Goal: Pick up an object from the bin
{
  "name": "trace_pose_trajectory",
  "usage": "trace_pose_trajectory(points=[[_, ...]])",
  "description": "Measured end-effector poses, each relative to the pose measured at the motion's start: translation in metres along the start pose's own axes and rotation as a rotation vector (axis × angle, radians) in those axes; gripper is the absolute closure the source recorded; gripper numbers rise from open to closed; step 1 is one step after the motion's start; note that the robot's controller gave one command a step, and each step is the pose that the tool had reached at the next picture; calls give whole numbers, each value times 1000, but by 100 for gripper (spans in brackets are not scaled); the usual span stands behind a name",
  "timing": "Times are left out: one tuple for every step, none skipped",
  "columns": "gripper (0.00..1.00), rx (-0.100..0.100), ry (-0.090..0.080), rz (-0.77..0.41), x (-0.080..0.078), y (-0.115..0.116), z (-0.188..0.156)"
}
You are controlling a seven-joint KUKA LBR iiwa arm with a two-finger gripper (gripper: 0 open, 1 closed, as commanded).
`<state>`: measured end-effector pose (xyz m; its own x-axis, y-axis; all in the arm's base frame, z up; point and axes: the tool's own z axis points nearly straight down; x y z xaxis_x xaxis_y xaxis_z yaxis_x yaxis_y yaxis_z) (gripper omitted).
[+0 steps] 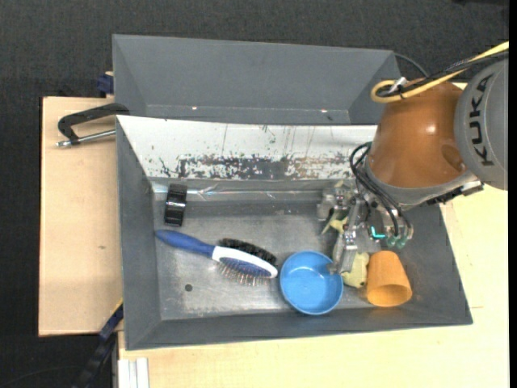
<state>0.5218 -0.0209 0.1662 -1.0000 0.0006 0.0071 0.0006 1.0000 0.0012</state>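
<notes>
Dark carpet behind everything, with the grey metal bin (242, 71) sitting in the middle of the shot. The arm comes in from the right, and its big orange cover (420, 144) hangs over the bin's right side, with some cables looped round it.

The tool (349, 255) is down low in the front right part of the bin. Honestly I can't tell if it's spread or pressed together, since the wrist hardware and wires clutter it up too much.

Right under its tip there's a pale yellow lump (354, 272), small and kind of shapeless. It's wedged between a blue bowl (311, 285) on its left and an orange cup (388, 280) on its right. The cup is lying on its side with the wide end toward the front wall. The bowl sits upright, open side up. The lump looks like it's touching both of them, but I can't say whether the tool is touching it or just above it.

Further left, a hairbrush (230, 257) with a blue handle, white head and dark bristles lies at a slant on the bin floor. Its head is just beside the bowl. A small black cylinder (174, 204) sits near the left wall, behind the brush handle.
</notes>
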Motion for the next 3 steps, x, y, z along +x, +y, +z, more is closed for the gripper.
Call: trace_pose_trajectory(points=[[0,-1,2,151,27,26,100],[100,0,-9,151,24,24,96],[100,0,-23,106,3,3,-83]])
